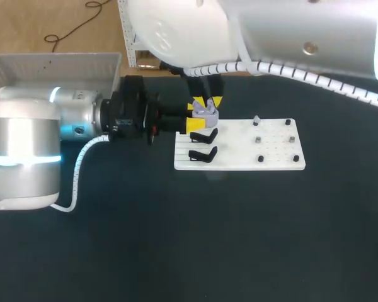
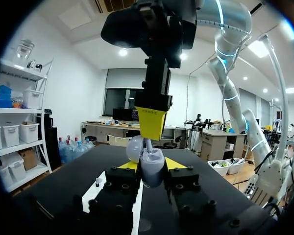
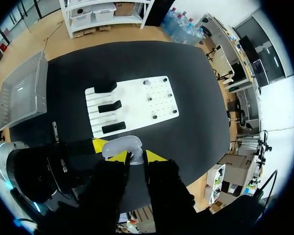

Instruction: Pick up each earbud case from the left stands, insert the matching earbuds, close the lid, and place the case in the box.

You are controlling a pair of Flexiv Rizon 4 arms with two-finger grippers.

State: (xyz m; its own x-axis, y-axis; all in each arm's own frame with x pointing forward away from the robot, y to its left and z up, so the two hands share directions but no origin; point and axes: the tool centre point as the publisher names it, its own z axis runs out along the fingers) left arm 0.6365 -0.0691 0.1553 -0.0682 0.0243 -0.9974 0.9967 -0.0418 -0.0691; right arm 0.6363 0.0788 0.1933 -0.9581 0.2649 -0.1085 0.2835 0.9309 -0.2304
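Note:
My left gripper (image 1: 200,117) is shut on a lavender earbud case (image 1: 208,114), held above the far-left corner of the white board (image 1: 239,162). In the left wrist view the case (image 2: 152,170) sits between the yellow tips with its lid (image 2: 135,147) up. My right gripper (image 1: 206,102) points straight down onto the case. Its tips (image 2: 150,132) pinch a small pale earbud (image 2: 148,144) that reaches into the case's open top. In the right wrist view the earbud (image 3: 135,156) shows between the fingers, beside the case (image 3: 120,145).
Three black stands (image 1: 203,135) (image 1: 202,153) are on the board's left part. One small pale earbud stands on a peg at its right; the other pegs are empty (image 1: 288,123). A grey box (image 1: 50,68) sits at the table's far left.

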